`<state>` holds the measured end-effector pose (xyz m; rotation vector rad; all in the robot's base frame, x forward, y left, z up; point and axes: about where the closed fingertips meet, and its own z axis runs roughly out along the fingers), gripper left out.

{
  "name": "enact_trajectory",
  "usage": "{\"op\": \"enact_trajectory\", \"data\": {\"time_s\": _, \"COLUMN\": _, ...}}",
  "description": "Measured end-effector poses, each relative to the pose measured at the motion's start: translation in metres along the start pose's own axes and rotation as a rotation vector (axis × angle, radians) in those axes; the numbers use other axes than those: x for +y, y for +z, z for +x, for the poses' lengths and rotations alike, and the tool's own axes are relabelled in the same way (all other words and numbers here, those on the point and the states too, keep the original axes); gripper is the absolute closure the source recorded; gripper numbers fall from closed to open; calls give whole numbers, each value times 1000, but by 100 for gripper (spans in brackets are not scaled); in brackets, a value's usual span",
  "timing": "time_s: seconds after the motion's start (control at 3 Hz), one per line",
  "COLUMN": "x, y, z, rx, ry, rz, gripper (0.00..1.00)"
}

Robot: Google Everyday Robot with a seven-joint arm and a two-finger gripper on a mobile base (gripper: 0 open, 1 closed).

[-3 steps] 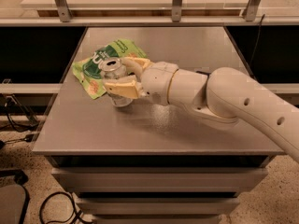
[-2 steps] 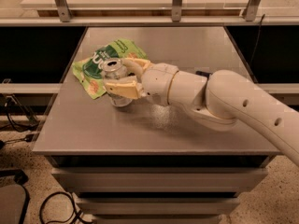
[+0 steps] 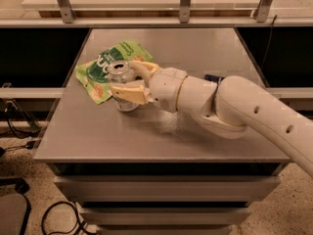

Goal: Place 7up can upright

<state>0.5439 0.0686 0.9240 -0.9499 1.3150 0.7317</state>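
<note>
The gripper [image 3: 123,78] sits at about 9 o'clock on the tabletop [image 3: 195,48], and its two cream fingers [image 3: 129,93] flank the 7up can [image 3: 120,72]. One lies across the near side of the can's body and the other curves round its far side. As far as we can see, the jaws stand apart from the can rather than pinch it.

The can stands upright, its base on the table and its shiny silver lid facing up. We judge the placing to be all but made, with the grip now opening to let go of the light, thin-walled cylinder. What we think remains is to draw back cleanly.

The arm [image 3: 254,106] reaches in from 4 o'clock, low and nearly level. That would explain the sideways approach to the can's wall, which leaves the lid free.

At 11 o'clock from the can, just beside it or partly behind it, lies a green snack bag [image 3: 95,75]. It is a crumpled, glossy, soft film pouch. We cannot tell whether the two touch.

The tabletop is smooth brushed metal, flat and hard, so the can's narrow rim has firm footing but little friction. The arm's shell is rounded, matt white plastic. At 3 o'clock a small dark blue thing [image 3: 213,77] peeps over the arm, too hidden to name.
</note>
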Motion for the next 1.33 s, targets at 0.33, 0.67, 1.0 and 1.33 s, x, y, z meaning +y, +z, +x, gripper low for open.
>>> {"op": "enact_trajectory", "data": {"time_s": 0.33, "x": 1, "y": -1, "z": 1, "rx": -2, "ry": 2, "rz": -1, "gripper": 12}}
{"op": "enact_trajectory", "data": {"time_s": 0.67, "x": 3, "y": -4, "z": 2, "rx": 5, "ry": 8, "rz": 0, "gripper": 0}}
{"op": "enact_trajectory", "data": {"time_s": 1.0, "x": -3, "y": -11, "z": -11, "rx": 24, "ry": -8, "rz": 4, "gripper": 0}}
{"op": "enact_trajectory", "data": {"time_s": 1.33, "x": -7, "y": -15, "z": -17, "rx": 26, "ry": -21, "rz": 11, "gripper": 0}}
